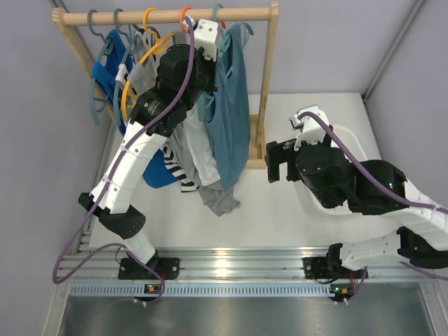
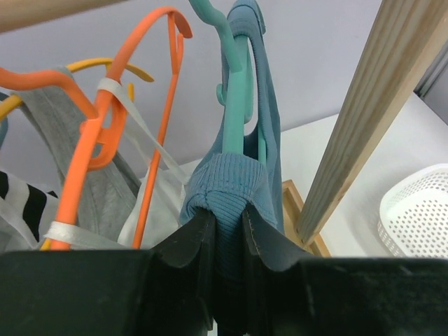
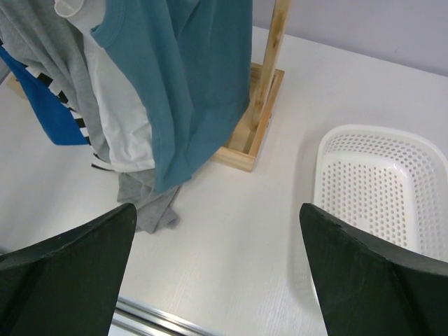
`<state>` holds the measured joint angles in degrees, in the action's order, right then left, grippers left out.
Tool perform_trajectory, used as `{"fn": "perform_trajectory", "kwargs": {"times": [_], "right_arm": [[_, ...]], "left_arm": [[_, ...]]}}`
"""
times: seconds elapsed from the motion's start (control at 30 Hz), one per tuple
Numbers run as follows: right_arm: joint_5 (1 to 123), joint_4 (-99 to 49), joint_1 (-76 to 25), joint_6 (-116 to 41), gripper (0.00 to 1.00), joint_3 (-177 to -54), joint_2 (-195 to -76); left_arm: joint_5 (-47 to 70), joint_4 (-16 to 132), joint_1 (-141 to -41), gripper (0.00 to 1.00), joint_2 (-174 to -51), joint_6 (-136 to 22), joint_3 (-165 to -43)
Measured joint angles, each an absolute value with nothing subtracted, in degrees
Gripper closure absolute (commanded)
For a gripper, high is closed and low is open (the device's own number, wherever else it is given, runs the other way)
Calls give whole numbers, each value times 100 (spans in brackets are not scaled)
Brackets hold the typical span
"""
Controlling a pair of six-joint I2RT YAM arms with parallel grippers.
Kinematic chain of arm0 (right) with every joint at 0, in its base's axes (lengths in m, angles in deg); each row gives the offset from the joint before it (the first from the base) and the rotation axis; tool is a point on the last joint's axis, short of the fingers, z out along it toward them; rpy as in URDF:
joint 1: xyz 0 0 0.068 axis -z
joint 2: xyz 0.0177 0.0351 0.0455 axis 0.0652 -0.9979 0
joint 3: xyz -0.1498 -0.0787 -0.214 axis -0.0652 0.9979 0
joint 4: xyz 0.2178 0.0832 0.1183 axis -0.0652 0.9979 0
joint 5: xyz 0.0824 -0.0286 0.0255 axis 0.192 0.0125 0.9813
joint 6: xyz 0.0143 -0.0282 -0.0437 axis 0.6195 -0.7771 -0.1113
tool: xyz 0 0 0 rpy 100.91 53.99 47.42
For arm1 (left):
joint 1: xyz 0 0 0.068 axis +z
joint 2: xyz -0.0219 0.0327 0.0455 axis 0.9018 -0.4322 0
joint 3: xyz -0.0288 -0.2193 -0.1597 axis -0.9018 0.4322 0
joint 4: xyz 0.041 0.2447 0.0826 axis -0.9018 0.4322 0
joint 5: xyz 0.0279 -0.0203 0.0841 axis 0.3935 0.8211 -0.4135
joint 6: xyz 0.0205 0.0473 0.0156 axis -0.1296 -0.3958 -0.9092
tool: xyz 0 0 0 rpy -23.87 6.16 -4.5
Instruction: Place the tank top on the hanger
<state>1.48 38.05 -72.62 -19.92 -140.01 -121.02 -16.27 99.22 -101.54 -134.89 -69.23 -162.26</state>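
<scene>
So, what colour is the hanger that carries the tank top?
The hanger is light teal, clearest in the left wrist view.

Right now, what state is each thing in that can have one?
light teal hanger: hooked over the wooden rail, carrying the tank top.
tank top: strap over the light teal hanger, body hanging down, one fold pinched.
left tool: shut on a fold of the tank top.
right tool: open, holding nothing.
white basket: upright on the table, visible part empty.
</scene>
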Motion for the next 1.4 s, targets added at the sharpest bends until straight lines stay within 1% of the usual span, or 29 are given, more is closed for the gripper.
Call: {"fn": "perform_trajectory", "kwargs": {"times": [0.27, 0.37, 0.4, 0.43, 0.53, 0.6, 0.67, 0.93, 1.07, 1.1, 1.13, 1.23, 1.4], "right_arm": [[181, 3774, -7262, -1989, 0, -13966, -12089], [181, 3754, -7262, -1987, 0, -13929, -12080], [183, 3754, -7262, -1989, 0, -13909, -12074], [185, 3752, -7262, -1989, 0, -13887, -12067], [194, 3733, -7262, -1987, 0, -13857, -12063], [200, 3728, -7262, -1989, 0, -13857, -12063], [207, 3726, -7262, -1989, 0, -13857, -12063], [231, 3658, -7262, -1992, 0, -13783, -12061], [253, 3599, -7260, -1992, 0, -13678, -12045], [266, 3562, -7260, -1992, 0, -13614, -12034], [290, 3523, -7260, -1987, 0, -13514, -12013], [367, 3389, -7260, -1941, 0, -13181, -11932], [598, 3072, -7260, -1828, 0, -12384, -11698]], "left_arm": [[-1513, 9533, -10145, 100, -13387, -6792, -15662], [-1461, 9437, -10145, 88, -13218, -6738, -15467], [-1450, 9428, -10145, 78, -13170, -6720, -15428], [-1445, 9402, -10145, 75, -13118, -6703, -15382], [-1428, 9358, -10145, 66, -12976, -6665, -15255], [-1421, 9358, -10145, 63, -12869, -6665, -15194], [-1406, 9347, -10145, 58, -12770, -6668, -15183], [-1310, 9293, -10145, 53, -12484, -6668, -15120], [-1198, 9258, -10145, 53, -12266, -6646, -14952], [-1135, 9262, -10145, 52, -12174, -6622, -14886], [-1069, 9244, -10145, 47, -12073, -6591, -14809], [-903, 9220, -10145, 46, -11629, -6425, -14429], [-545, 9175, -10145, 46, -10556, -6119, -13435]]}}
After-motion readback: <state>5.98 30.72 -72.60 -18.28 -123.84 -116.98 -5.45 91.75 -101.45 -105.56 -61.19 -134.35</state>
